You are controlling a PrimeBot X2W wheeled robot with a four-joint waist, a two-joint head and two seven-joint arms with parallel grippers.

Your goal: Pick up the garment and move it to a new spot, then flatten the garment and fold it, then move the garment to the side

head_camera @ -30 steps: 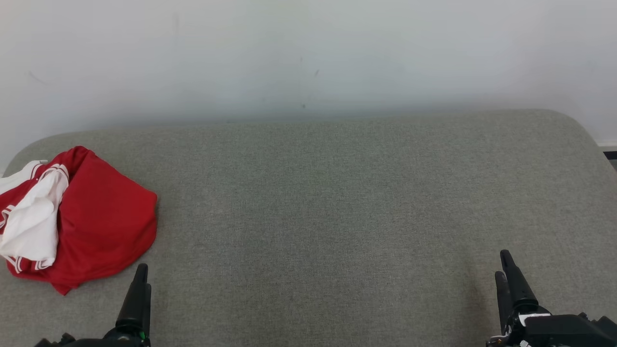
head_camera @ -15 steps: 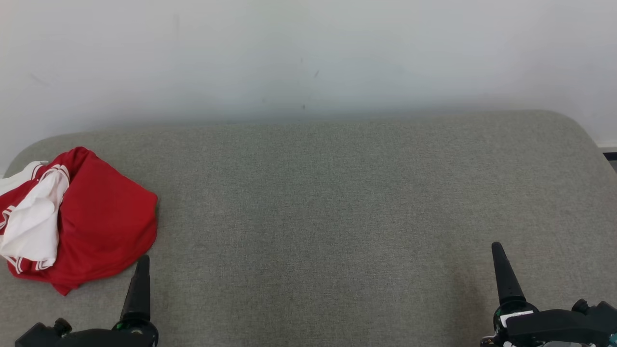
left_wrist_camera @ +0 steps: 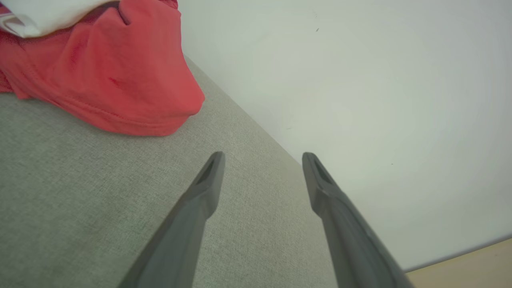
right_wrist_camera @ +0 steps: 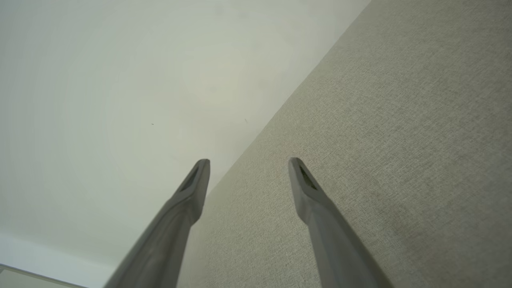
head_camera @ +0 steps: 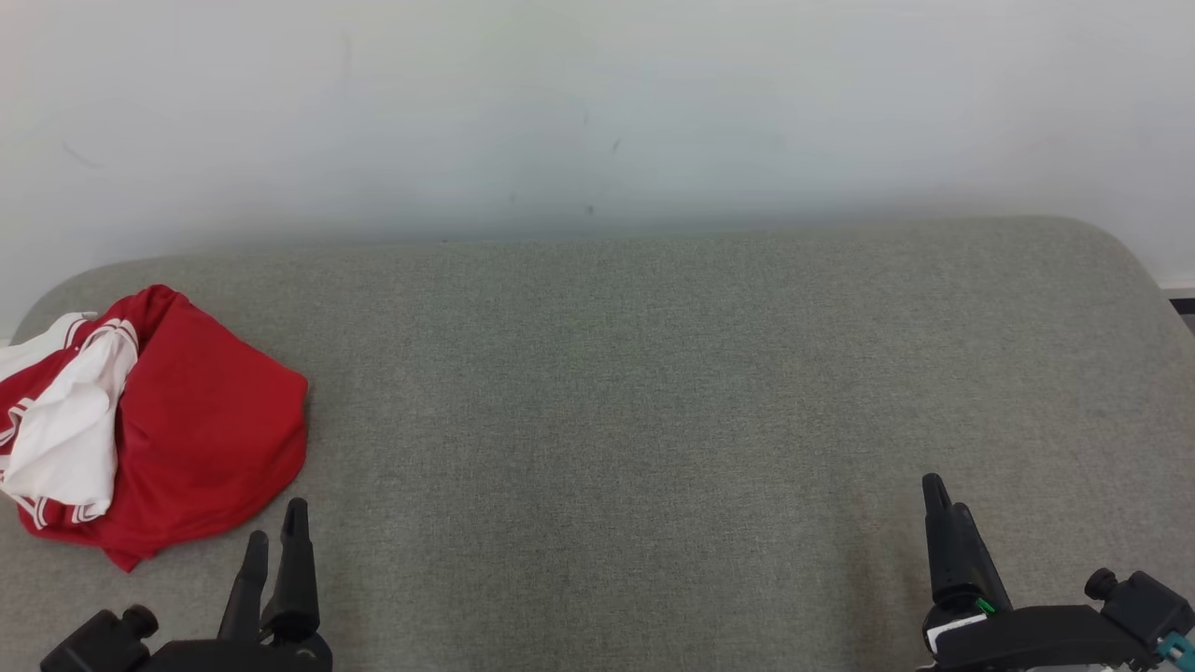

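Garment (head_camera: 205, 439), red w/ white, lies bunched at far left of the grey padded surface (head_camera: 653, 373); pickup step, not yet grasped. Your left end effector (head_camera: 276, 521) sits near it, fingers spread, empty; right end effector (head_camera: 943, 495) same. Next: reach left, pinch a fold.

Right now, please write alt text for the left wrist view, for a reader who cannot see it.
A crumpled red and white garment lies on a grey cushion by a pale wall; the left gripper points past it, jaws open.
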